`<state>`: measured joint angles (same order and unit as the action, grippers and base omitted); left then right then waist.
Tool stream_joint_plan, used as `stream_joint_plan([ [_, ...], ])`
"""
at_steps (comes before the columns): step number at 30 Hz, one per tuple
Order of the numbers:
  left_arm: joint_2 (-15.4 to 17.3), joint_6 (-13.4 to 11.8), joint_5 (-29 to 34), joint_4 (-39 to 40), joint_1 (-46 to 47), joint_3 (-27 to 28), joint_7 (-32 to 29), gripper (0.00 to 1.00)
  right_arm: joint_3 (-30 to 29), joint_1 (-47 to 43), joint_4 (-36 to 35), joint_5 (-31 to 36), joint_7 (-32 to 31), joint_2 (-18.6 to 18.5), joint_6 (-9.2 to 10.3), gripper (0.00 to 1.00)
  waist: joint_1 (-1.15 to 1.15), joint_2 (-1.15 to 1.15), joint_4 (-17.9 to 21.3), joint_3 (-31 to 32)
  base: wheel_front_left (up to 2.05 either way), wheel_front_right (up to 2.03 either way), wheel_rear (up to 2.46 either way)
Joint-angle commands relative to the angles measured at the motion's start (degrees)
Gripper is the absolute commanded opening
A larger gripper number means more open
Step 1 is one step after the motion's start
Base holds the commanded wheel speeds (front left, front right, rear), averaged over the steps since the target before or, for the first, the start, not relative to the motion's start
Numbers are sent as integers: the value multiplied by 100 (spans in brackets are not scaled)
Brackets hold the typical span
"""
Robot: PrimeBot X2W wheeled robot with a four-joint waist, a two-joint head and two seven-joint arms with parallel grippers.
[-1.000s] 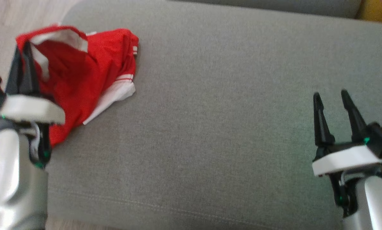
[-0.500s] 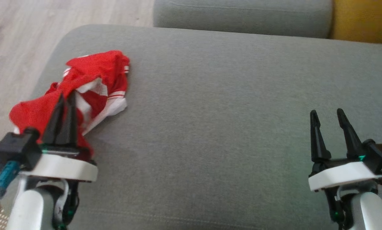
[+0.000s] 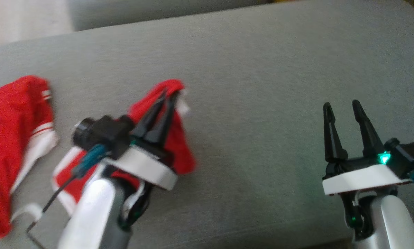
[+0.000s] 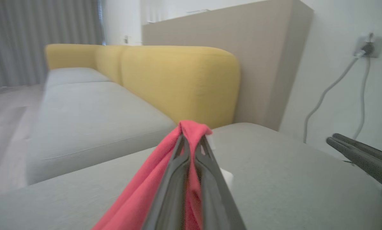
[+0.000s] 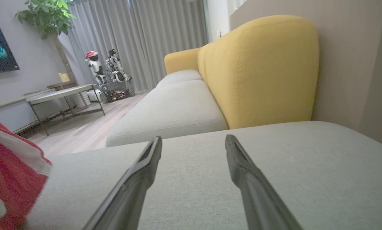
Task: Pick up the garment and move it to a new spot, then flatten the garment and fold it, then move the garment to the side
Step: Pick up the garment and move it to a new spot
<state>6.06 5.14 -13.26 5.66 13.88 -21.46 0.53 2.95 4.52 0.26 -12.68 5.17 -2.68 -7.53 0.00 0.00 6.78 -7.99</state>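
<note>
1. A broad grey sofa cushion [image 3: 262,103] spreads across the head view, with pale floor [image 3: 20,20] at the top left. The wrist views show a yellow backrest [image 4: 178,80] behind it.
2. The red garment [image 3: 9,138], trimmed in white, lies on the left part of the cushion. It is separate from another red garment at the left edge of the head view.
3. Its right end is lifted into a peak and pinched by the left gripper [image 3: 169,94]. The two dark fingers are pressed together on the fold, and cloth hangs down on both sides of them.
4. In the left wrist view the red fabric drapes over the closed fingertips [image 4: 181,150] and falls away to the lower left.
5. The right gripper [image 3: 341,104] hovers over bare cushion well to the right. Its fingers stand apart with nothing between them.
6. The other garment's left side is cut off by the frame edge, and the held one's middle is hidden behind the left wrist and its camera.
7. The head view is blurred, so I cannot tell what kind of garment this is or which end is its top.
8. The right wrist view catches a red and white part of it at the lower left [image 5: 12,179].
</note>
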Motion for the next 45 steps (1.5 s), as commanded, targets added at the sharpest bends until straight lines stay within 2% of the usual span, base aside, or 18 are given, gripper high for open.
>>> stream_joint_plan([
  [1, -36, 38, -23, 158, 407, 88, 11, 0, 145, 232, -205, -60, 81, -23, 4, 100, 0, 0, 661, -378, 0, 0, 0],
  [5, -175, 113, -82, -68, 941, -352, 61, 0, 140, 300, -125, -218, 221, -22, 4, 100, 0, 0, 1069, -572, 0, 0, 0],
  [9, -227, 118, -190, -404, 1227, -491, 30, 0, 113, 314, -67, -333, 336, -21, 4, 100, 0, 0, 1211, -772, 0, 0, 0],
  [13, -144, 61, -346, -830, 1175, -338, -81, 0, 91, 338, -6, -412, 418, -21, 4, 100, 0, 0, 1087, -956, 0, 0, 0],
  [20, 295, -58, -550, -1510, 915, 122, -77, 0, 185, 526, 82, -462, 474, -21, 4, 100, 0, 0, 693, -1193, 0, 0, 0],
  [24, 359, -61, -639, -1730, 887, 230, 31, 0, 190, 600, 107, -438, 469, -21, 4, 100, 0, 0, 526, -1247, 0, 0, 0],
  [25, 356, -56, -667, -1802, 903, 252, 77, 48, 185, 619, 113, -428, 462, -21, 4, 100, 0, 0, 469, -1259, 0, 0, 0],
  [26, 344, -44, -694, -1875, 920, 256, 130, 100, 181, 638, 117, -406, 453, -21, 4, 100, 0, 0, 421, -1265, 0, 0, 0],
  [33, 122, -45, -812, -2204, 886, 260, 813, 100, 153, 707, 124, -221, 355, -21, 4, 100, 0, 0, 140, -1086, 0, 0, 0],
  [36, 68, -220, -710, -2173, 785, 314, 1177, 100, 148, 709, 117, -125, 297, -21, 4, 100, 0, 0, 34, -933, 0, 0, 0],
  [40, 46, -582, -505, -1961, 617, 525, 1398, 100, 97, 674, 121, -2, 211, -21, 4, 100, 0, 0, -126, -705, 0, 0, 0],
  [45, 61, -789, -379, -1584, 311, 890, 1442, 100, 32, 559, 116, 127, 91, -33, 4, 100, 0, 0, -335, -439, 0, 0, 0],
])
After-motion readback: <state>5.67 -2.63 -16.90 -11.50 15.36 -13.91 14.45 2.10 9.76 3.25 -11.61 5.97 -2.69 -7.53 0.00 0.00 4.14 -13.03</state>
